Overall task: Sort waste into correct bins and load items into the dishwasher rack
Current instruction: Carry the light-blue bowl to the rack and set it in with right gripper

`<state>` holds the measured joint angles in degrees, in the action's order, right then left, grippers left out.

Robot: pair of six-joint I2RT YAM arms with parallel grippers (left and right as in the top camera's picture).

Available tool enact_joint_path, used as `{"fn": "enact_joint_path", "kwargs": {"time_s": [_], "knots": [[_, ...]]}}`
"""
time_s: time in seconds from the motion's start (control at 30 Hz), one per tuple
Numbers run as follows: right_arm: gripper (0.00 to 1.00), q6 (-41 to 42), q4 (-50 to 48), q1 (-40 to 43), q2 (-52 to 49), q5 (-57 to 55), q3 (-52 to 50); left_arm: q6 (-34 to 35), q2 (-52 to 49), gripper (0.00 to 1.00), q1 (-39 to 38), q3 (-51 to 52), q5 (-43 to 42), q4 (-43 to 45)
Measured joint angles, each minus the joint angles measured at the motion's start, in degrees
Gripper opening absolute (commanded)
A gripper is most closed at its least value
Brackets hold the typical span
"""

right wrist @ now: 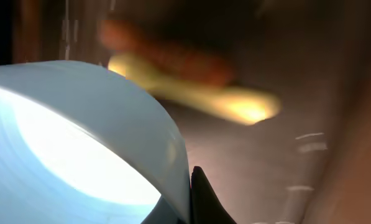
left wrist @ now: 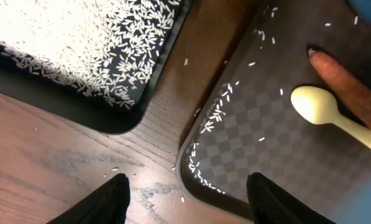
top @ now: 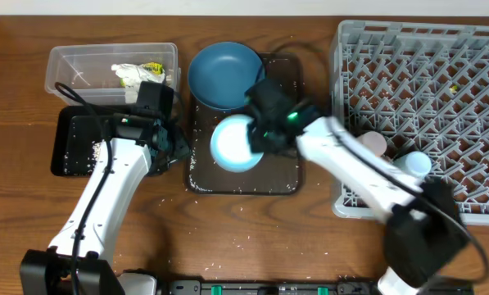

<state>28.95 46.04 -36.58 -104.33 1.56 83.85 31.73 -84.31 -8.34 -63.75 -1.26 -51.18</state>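
1. A brown wooden table (top: 15,205) carries the whole scene, with two robot arms reaching in from its near edge.
2. Two bins stand at the far left. The clear tub (top: 72,61) holds one wad of crumpled paper (top: 138,75) with a yellow-green wrapper. Just nearer, the black tray (top: 64,164) is spread with rice grains (left wrist: 79,37). More grains lie scattered on the wood and on the serving tray.
3. One dark brown serving tray (top: 285,176) sits at centre. On it are one dark blue plate (top: 224,74) at the far end, one white-and-blue bowl (top: 232,147), one pale yellow spoon (left wrist: 316,104) and one orange carrot stick (left wrist: 350,90). The stick lies just beside the spoon's head.
4. One grey rack (top: 441,74) fills the right side, cut off by the frame edge. Two cups sit in its near-left corner, a pink cup (top: 373,145) and a light blue cup (top: 414,162), both close beside the blurred right arm.
5. The left gripper (left wrist: 186,180) hovers over the gap between the black tray and the serving tray. Its fingers are spread apart with nothing between them.
6. The right gripper (top: 260,139) is clamped tight on the bowl's right rim. Both fingers show in its wrist view, one on each side of the bowl wall.
7. That wrist view is blurred, so spoon and stick show only as smears. From overhead neither can be made out.
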Motion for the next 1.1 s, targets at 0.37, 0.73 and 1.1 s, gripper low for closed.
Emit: {"fn": "enact_joint_path", "kwargs": {"time_s": [0.37,0.73,1.1], "knots": [[0.01,-3.72,-8.92,12.63,9.07,-53.66,3.63,0.02,0.00,0.87,0.00,0.00,0.15,0.04],[0.01,-41.09,-44.17,24.44,-0.24,-67.38,3.63,0.02,0.00,0.91,0.00,-0.07,0.17,0.07],[0.01,-56.65,-53.99,28.85,-10.80,-67.95,3.63,0.02,0.00,0.97,0.00,-0.07,0.17,0.04]]}}
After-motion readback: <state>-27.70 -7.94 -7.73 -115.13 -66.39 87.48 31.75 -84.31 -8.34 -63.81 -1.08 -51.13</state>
